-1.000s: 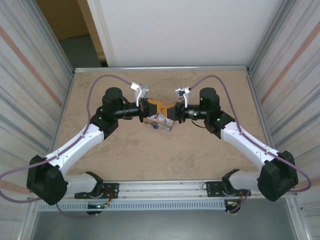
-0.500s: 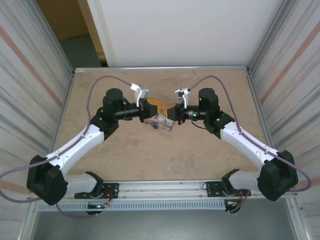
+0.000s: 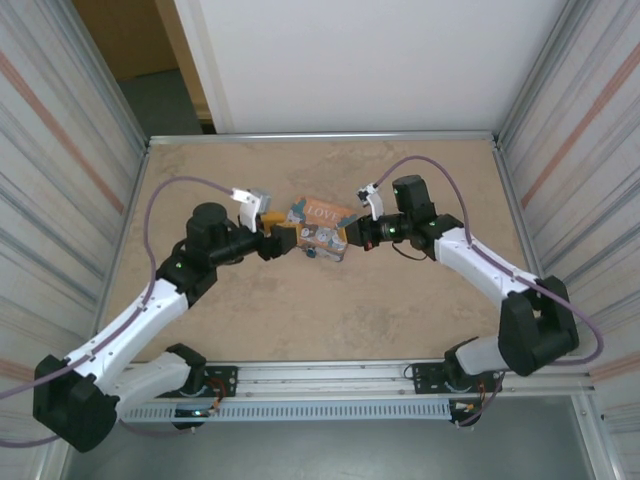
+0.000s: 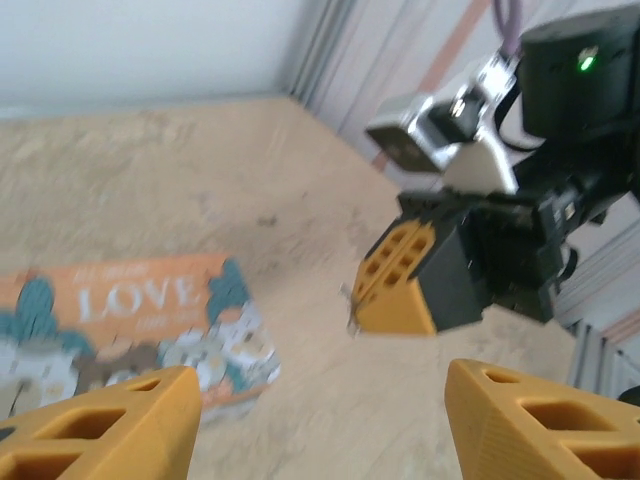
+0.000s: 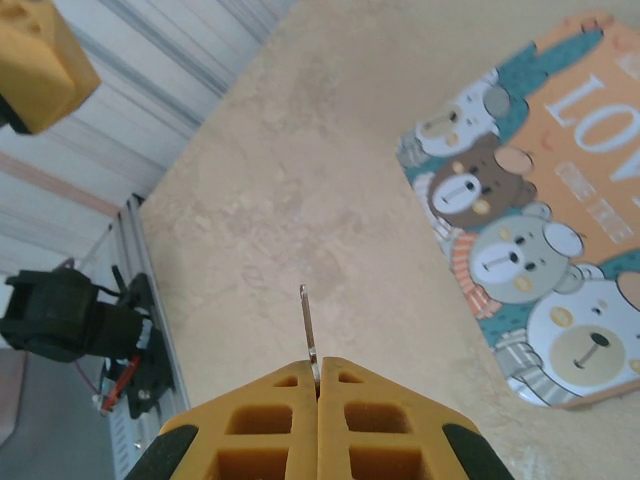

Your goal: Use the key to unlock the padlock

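Your key (image 5: 306, 330) sits pinched edge-on in the right gripper (image 5: 318, 372), jaws pressed together on it, blade poking out above the table (image 5: 300, 200). You cannot pick out the padlock in these views. The left gripper (image 4: 318, 392) hangs with jaws apart, holding nothing, so a pushed lock could skid and the thin key twist in its grip. The bear-printed box (image 5: 545, 240) reads "LOVE"; its smaller lines are too blurred.

Beige marbled tabletop (image 3: 300, 310); corrugated metal side walls (image 3: 60, 170); white back panel (image 3: 360, 60); aluminium rail (image 3: 330, 372) near edge.
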Motion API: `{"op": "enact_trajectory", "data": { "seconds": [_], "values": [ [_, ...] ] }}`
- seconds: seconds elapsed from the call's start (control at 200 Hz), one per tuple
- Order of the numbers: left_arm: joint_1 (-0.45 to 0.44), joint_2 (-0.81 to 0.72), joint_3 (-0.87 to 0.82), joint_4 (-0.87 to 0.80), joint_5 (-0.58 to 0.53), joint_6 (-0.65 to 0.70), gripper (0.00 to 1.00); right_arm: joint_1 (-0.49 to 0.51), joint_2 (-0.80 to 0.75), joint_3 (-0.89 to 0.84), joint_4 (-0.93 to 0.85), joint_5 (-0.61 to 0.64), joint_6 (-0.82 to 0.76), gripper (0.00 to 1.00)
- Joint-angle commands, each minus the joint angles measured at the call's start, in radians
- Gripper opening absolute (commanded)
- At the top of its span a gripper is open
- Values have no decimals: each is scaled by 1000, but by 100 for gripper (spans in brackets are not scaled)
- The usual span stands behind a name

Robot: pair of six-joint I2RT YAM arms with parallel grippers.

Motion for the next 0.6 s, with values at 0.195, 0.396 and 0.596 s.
{"op": "enact_trajectory", "data": {
  "seconds": [0.195, 0.396, 0.596],
  "values": [
    [6, 95, -193, 128, -76, -244, 69, -10, 200, 42, 219, -108, 116, 0],
    [77, 263, -224, 308, -17, -383, 70, -17, 322, 63, 320, -65, 180, 0],
    [109, 437, -144, 395, 101, -405, 71, -46, 407, 75, 397, -71, 236, 0]
  ]
}}
